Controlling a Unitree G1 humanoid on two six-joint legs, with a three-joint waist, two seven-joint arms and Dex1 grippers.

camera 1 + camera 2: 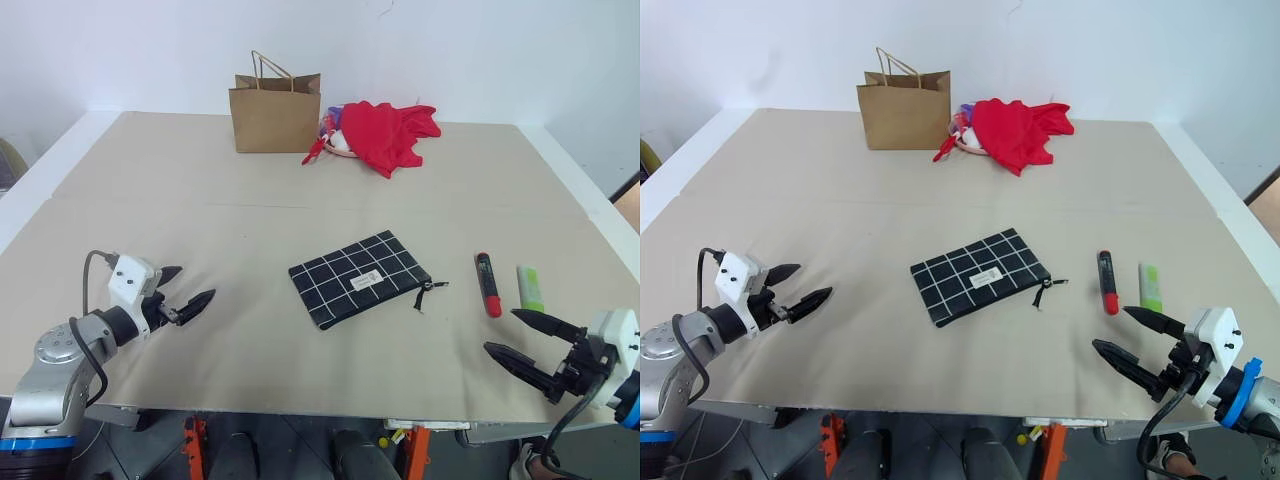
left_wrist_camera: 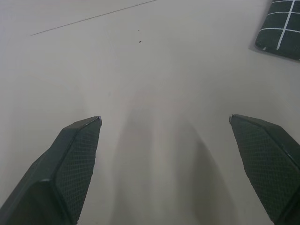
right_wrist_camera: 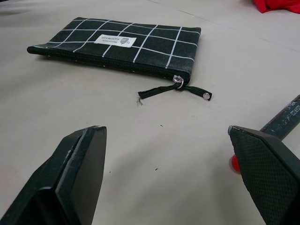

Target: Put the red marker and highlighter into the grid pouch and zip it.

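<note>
The black grid pouch [image 1: 358,278] lies flat at the table's middle, zipper shut with its cord pull [image 3: 174,90] at the right end. To its right lies the red marker [image 1: 488,284], and further right the light green highlighter [image 1: 530,287]. My right gripper [image 1: 518,335] hovers open near the front edge, just in front of both pens, nothing between its fingers. My left gripper [image 1: 187,287] is open over bare table, well left of the pouch. In the left wrist view a pouch corner [image 2: 281,33] shows.
A brown paper bag [image 1: 275,112] stands at the back of the table. A heap of red cloth [image 1: 388,132] lies to its right. The beige table [image 1: 250,220] has white edges at both sides.
</note>
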